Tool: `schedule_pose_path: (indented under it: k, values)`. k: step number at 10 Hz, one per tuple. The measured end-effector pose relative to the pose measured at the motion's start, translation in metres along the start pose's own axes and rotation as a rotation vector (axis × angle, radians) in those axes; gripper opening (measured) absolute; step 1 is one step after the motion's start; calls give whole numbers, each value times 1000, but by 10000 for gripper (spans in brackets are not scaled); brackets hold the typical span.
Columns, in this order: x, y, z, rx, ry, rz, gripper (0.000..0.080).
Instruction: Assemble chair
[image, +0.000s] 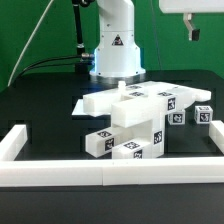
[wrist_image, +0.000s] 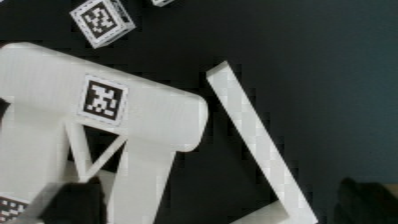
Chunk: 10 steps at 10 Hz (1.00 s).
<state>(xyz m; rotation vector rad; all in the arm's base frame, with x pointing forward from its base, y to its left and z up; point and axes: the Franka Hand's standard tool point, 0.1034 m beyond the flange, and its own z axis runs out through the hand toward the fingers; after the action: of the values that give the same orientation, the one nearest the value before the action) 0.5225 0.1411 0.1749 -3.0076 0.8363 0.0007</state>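
Exterior view is showing me the chair parts (image: 130, 120) joined together in the centre of the frame. They are white panels and barred pieces joined to one another, and I am judging the chair nearly whole. 2 small blocks are sitting just right of the chair, apart from it. In the wrist view, the chair's back frame is held up above the black table with its tag facing the camera.

The border rail (image: 20, 145) is running around the left, front and right of the parts. The gripper (image: 191, 35) is hanging in the upper right of the frame, well above and apart from the chair, with its jaws spread wide and nothing between them.

I am reading this as a late step, choosing and reaching for one of the last small parts. The next move is calling for a descent over 1 piece, with the jaws lined up across a narrow edge before they close.
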Motion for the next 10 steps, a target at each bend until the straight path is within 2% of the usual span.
schedule_pose_path:
  k: [1,2,3,4,5,6,7,10]
  values:
    - [0,-1,1,4,3,0,649]
    - [-9,-1,14,39,22,-8,649]
    - [-26,12,36,59,21,-37,649]
    - [-44,21,54,69,-1,-43,649]
    - [-56,25,70,68,-9,-61,649]
    - [-61,31,85,63,-12,-72,649]
    - [-62,33,90,54,-18,-71,649]
    - [-60,31,87,59,-14,-72,649]
